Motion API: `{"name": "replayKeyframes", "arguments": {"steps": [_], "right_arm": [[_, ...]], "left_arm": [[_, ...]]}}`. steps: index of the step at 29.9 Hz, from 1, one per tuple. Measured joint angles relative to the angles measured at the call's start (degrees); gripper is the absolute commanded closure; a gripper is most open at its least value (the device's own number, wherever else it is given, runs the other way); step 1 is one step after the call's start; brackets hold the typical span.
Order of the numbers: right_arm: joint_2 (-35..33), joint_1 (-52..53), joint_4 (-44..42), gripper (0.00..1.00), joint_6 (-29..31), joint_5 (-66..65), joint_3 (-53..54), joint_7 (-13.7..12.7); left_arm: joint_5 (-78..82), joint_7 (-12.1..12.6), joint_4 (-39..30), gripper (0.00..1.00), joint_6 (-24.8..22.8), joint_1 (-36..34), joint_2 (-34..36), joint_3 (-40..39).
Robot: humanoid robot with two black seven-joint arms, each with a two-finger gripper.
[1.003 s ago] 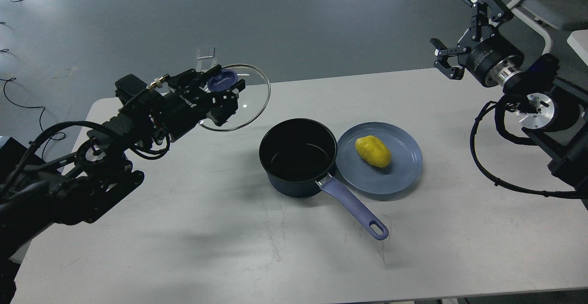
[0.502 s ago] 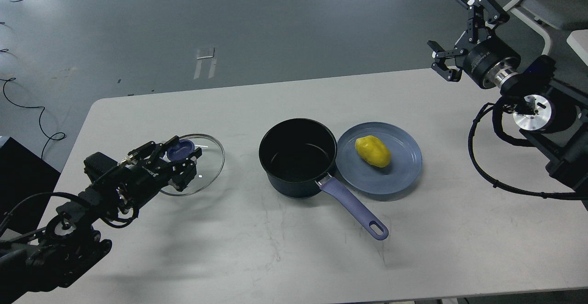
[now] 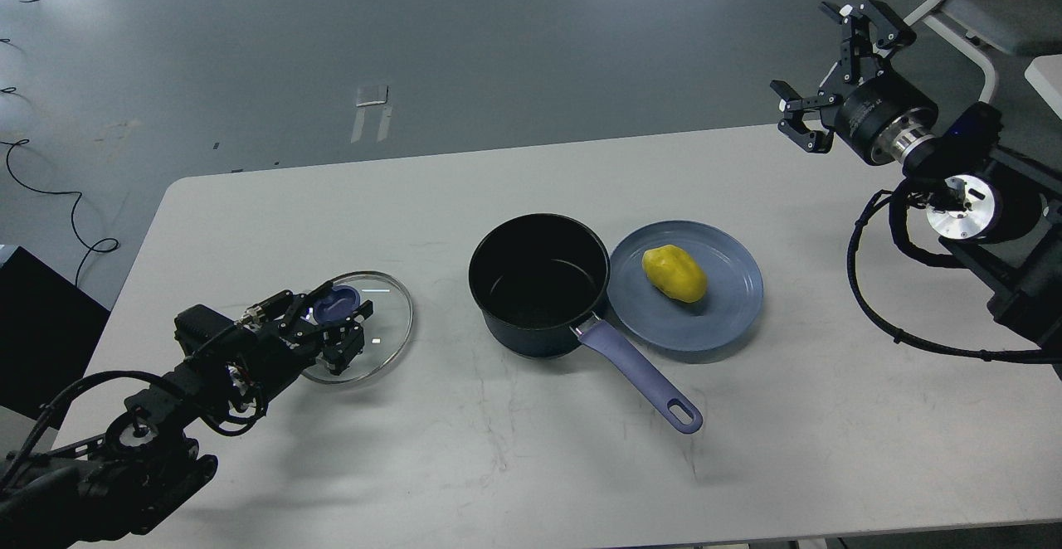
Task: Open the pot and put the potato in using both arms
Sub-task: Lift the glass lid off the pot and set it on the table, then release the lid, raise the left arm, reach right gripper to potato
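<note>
Two fingers of the left gripper (image 3: 338,327) close around the blue knob (image 3: 336,307) of the glass lid (image 3: 375,342), holding it low over the white table (image 3: 531,466), at or just above the surface; whether the rim touches cannot be told. The lid sits well to the left of the pot (image 3: 538,282), near the table's left side, with the black left arm (image 3: 141,425) running back to the lower left corner.

The right gripper (image 3: 821,68) hangs in the air above the table's far right corner, its fingers spread wide with nothing between them, well apart from everything on the table.

The pot stands uncovered at the middle of the table, its dark inside bare, its lavender handle (image 3: 639,376) pointing toward the near right. Just beside it on the right, touching or nearly so, lies a blue plate (image 3: 722,317), and the yellow potato (image 3: 674,274) rests on the plate.
</note>
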Motion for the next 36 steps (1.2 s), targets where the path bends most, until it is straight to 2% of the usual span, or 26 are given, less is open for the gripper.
{"name": "replayKeyframes", "arguments": {"steps": [2, 3, 4, 7, 11, 15, 18, 22, 24, 26, 27, 29, 31, 34, 36], "right_arm": [[0.0, 0.0, 0.02, 0.0, 0.0, 0.0, 0.0, 0.0], [0.0, 0.0, 0.04, 0.0, 0.0, 0.0, 0.0, 0.0], [0.0, 0.0, 0.04, 0.0, 0.0, 0.0, 0.0, 0.0], [-0.02, 0.0, 0.07, 0.0, -0.01, 0.0, 0.0, 0.0], [-0.11, 0.0, 0.07, 0.0, 0.0, 0.0, 0.0, 0.0], [-0.18, 0.0, 0.14, 0.0, 0.14, 0.0, -0.07, 0.0], [-0.37, 0.01, 0.43, 0.0, 0.32, -0.24, -0.49, 0.0], [-1.73, 1.5, 1.16, 0.0, 0.5, -5.46, -2.05, 0.0], [-2.25, 2.35, 1.72, 0.0, 0.5, -11.11, -3.3, 0.53], [-2.46, 3.11, 2.91, 0.0, 0.51, -18.58, -4.82, 1.9], [-2.53, 3.39, 3.72, 0.0, 0.53, -22.29, -5.6, 2.63], [-2.73, 4.06, 5.55, 0.0, 0.58, -30.89, -7.62, 3.92], [-2.97, 4.66, 6.3, 0.0, 0.48, -38.53, -9.86, 4.43], [-3.05, 5.83, 6.39, 0.0, -1.64, -54.34, -16.16, 4.99], [-2.81, 6.42, 6.16, 0.0, -4.67, -63.86, -20.75, 5.41]], "left_arm": [[0.0, -0.03, 0.0, 0.24, 0.03, 0.42, -0.01, 0.06], [0.0, -0.03, 0.0, 0.07, 0.03, 0.63, -0.01, 0.05], [0.0, -0.04, -0.01, 0.01, 0.03, 0.78, -0.02, 0.05], [-0.83, -0.29, -0.32, 0.01, -0.12, 0.94, -0.17, 0.11], [-3.39, -2.1, -1.02, 0.01, -0.11, 0.72, -0.11, 0.07], [-7.93, -2.45, -4.46, 0.01, -0.05, 0.04, 1.02, -0.08], [-14.49, -2.5, -10.47, 0.01, -0.04, -1.31, 3.13, -0.14], [-26.4, -2.5, -21.56, 0.01, -0.01, -6.51, 6.61, -1.03], [-34.31, -2.5, -25.34, 0.01, -1.9, -9.38, 7.9, -2.24], [-45.22, -1.95, -27.93, 0.01, -6.74, -12.86, 8.52, -4.29], [-50.15, -0.92, -28.52, 0.01, -9.2, -14.45, 8.6, -5.23], [-61.02, 4.15, -28.96, 0.01, -14.57, -17.65, 8.52, -7.32], [-69.5, 9.69, -28.98, 0.01, -17.84, -19.16, 7.91, -9.25], [-80.27, 18.58, -28.8, 0.01, -19.85, -19.83, 5.75, -12.92], [-83.6, 22.04, -28.67, 0.01, -20.14, -19.87, 4.65, -14.59]]}}
